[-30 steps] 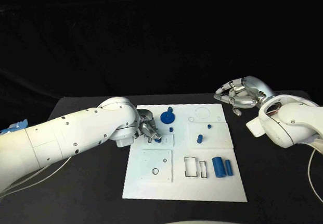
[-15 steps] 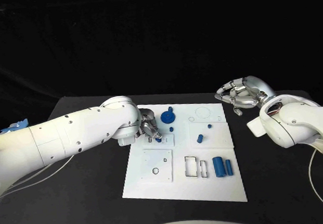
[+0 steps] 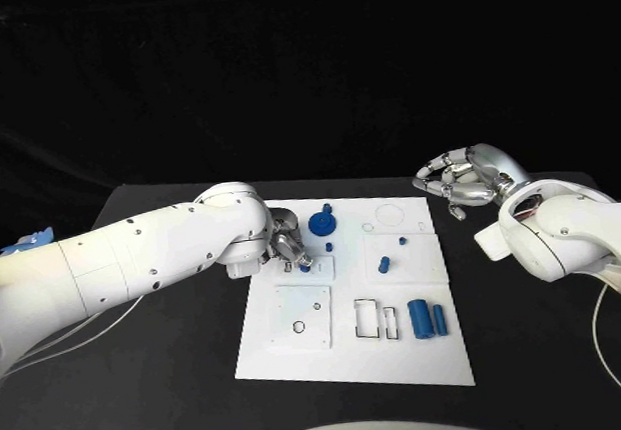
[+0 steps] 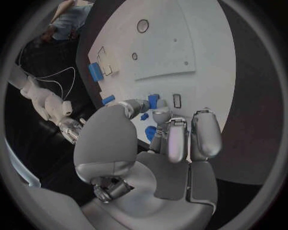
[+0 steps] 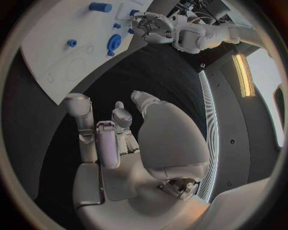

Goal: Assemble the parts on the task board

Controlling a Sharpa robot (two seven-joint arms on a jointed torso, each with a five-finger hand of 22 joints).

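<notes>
Left hand (image 3: 287,247) fingers hide a small blue part (image 3: 305,269), grip unclear

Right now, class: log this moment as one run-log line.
left hand: fingers on small blue part, task board | right hand: off board, empty, fingers curled

No legible text, label, brand or number on any surface.
</notes>
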